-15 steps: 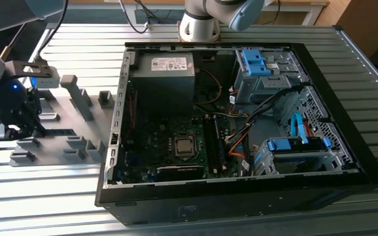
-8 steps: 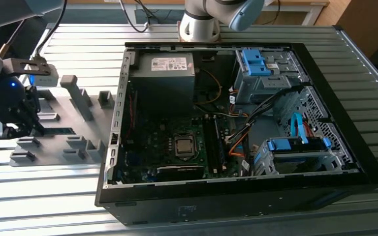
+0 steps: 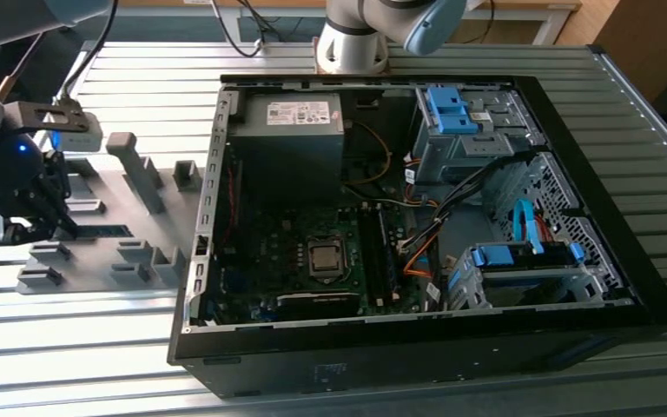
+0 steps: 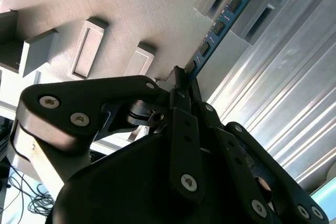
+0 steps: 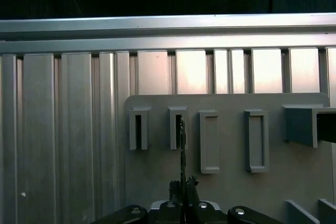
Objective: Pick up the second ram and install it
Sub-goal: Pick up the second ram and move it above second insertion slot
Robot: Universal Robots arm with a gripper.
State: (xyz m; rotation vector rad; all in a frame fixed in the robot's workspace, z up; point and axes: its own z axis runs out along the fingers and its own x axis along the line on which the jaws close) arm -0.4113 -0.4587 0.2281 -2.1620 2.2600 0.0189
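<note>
The second ram [image 4: 219, 26] is a thin blue board with black chips. Its far end is free above the grey holder tray [image 4: 121, 3]. My gripper [image 4: 182, 77] is shut on its near end. In the first wrist view the ram [image 5: 181, 148] shows edge-on, running from my gripper [image 5: 184, 186] out over the tray [image 5: 226, 182]. At the exterior view's left, my gripper [image 3: 46, 228] is low over the tray [image 3: 136, 271], with the ram [image 3: 104, 230] held in it.
An open black computer case [image 3: 426, 352] lies at the tray's right in the exterior view, with the motherboard [image 3: 299, 252], its memory slots [image 3: 382, 248], cables and blue drive brackets [image 3: 450, 109]. The arm's base [image 3: 351, 48] stands behind it on the slatted aluminium table [image 3: 67, 347].
</note>
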